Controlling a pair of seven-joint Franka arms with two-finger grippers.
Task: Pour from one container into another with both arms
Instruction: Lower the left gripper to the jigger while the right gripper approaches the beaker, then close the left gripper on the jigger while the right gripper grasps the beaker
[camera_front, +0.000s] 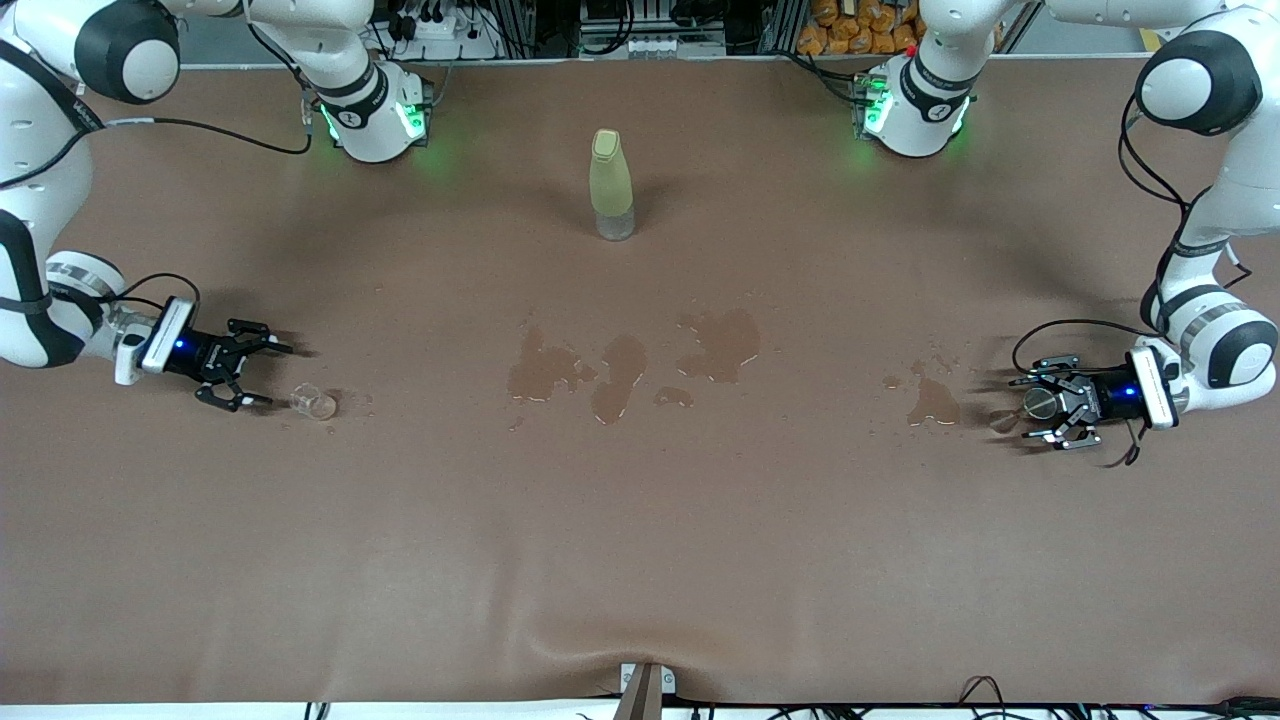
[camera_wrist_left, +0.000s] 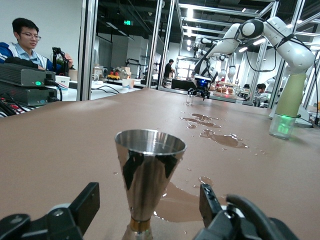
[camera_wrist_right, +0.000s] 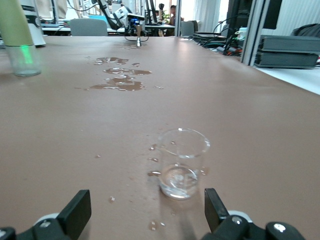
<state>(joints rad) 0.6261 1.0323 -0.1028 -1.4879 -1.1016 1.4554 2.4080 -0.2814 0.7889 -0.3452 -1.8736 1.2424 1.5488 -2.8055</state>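
The metal cup (camera_wrist_left: 148, 175) is flanked by the open, empty left hand (camera_front: 1050, 405); the glass (camera_wrist_right: 182, 164) is faced by the open, empty right hand (camera_front: 262, 373).

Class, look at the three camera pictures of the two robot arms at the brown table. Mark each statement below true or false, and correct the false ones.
1. The left gripper is open around a metal cup. True.
2. The right gripper has lifted the glass beaker off the table. False: the beaker stands on the table, the open fingers beside it.
3. Spilled puddles lie on the table. True.
4. The bottle lies on its side. False: it stands upright.
5. The bottle is nearer the front camera than the puddles. False: it is farther.
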